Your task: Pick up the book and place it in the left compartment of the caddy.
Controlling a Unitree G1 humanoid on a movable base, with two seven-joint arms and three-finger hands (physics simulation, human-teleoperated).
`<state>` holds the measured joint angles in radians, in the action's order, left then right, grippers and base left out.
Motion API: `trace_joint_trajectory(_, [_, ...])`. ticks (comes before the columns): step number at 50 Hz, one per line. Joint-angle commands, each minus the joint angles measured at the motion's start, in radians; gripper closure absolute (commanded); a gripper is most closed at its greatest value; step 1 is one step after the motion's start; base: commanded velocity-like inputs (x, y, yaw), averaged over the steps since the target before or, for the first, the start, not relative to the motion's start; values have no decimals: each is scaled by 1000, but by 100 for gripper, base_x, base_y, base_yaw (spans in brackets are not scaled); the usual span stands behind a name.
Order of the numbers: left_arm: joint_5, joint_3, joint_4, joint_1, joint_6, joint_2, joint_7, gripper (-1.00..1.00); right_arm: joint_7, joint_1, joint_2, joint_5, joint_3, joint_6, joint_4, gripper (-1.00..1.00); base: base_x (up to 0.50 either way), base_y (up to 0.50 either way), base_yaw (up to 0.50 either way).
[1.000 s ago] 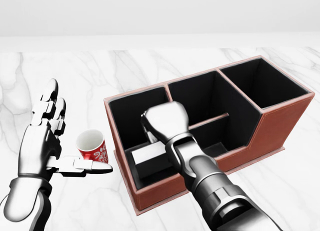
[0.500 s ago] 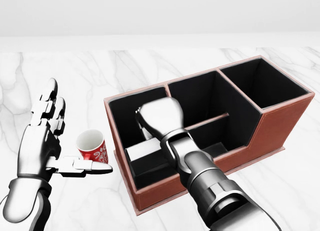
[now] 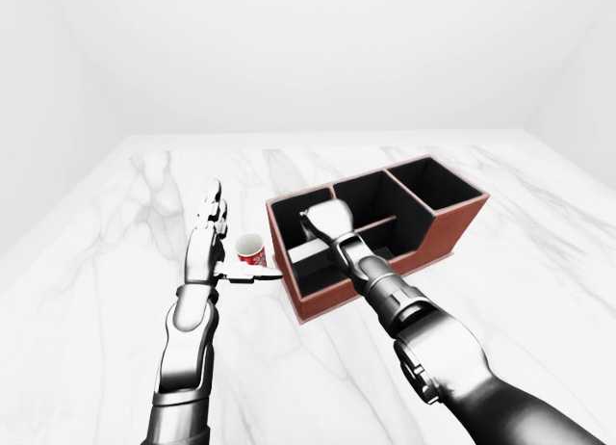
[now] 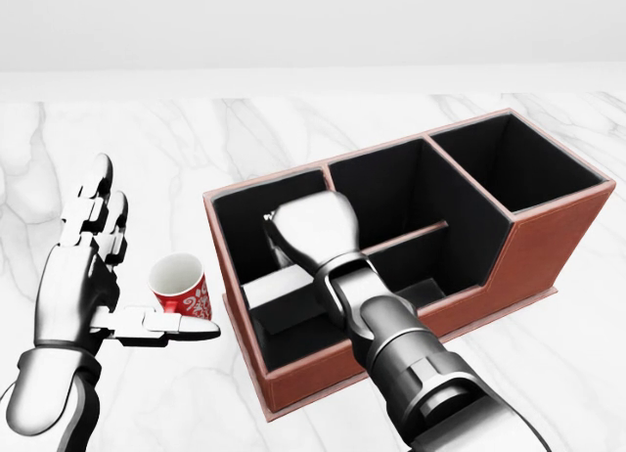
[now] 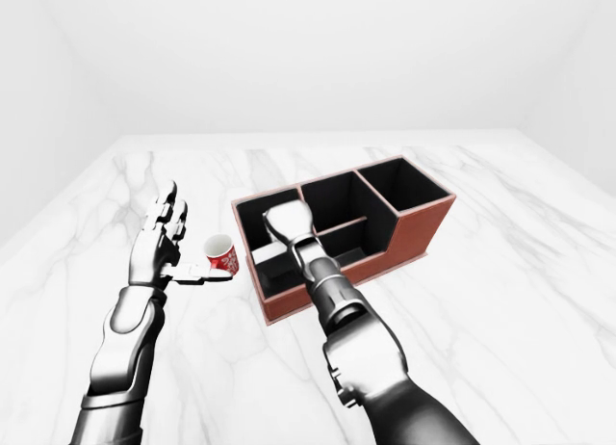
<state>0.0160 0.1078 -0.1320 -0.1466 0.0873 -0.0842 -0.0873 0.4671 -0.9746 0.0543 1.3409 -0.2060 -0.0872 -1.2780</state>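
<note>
The red-brown caddy with black compartments lies on the marble top. In the head view its left compartment holds the book, white-edged with a dark cover and lying tilted. My right hand reaches down into that compartment, its back turned to the camera, and is shut on the book's upper end; the fingertips are hidden beneath the palm. My left hand hovers open to the left of the caddy, fingers pointing up and thumb stretched toward the caddy, holding nothing.
A red paper cup stands upright between the left hand's thumb and the caddy's left wall. The caddy's middle and right compartments look empty. White marble spreads on all sides.
My right hand has shifted a little to the left inside the left compartment, and the book has moved left with it. The left hand and cup have not moved.
</note>
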Motion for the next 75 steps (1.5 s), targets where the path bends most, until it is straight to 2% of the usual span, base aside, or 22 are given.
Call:
trace_joint_trajectory(1, [3, -3, -10, 3, 0, 2, 2, -100, 28, 53, -38, 20, 17, 0, 50, 69, 0, 0, 0])
trace_joint_trajectory(11, [3, -3, -9, 2, 0, 2, 2, -100, 46, 76, -54, 36, 18, 0, 54, 68, 0, 0, 0])
trace_joint_trajectory(25, [0, 2, 12, -1, 0, -2, -2, -100, 49, 73, -53, 40, 21, 0, 47, 53, 0, 0, 0])
trace_joint_trajectory(29, [-1, 4, 17, -3, 0, -3, -2, -100, 45, 125, -74, 46, 22, 0, 96, 52, 0, 0, 0])
trace_joint_trajectory(75, [-1, 1, 17, -8, 0, -2, -1, -100, 57, 124, -77, 59, 19, 0, 95, 11, 0, 0, 0])
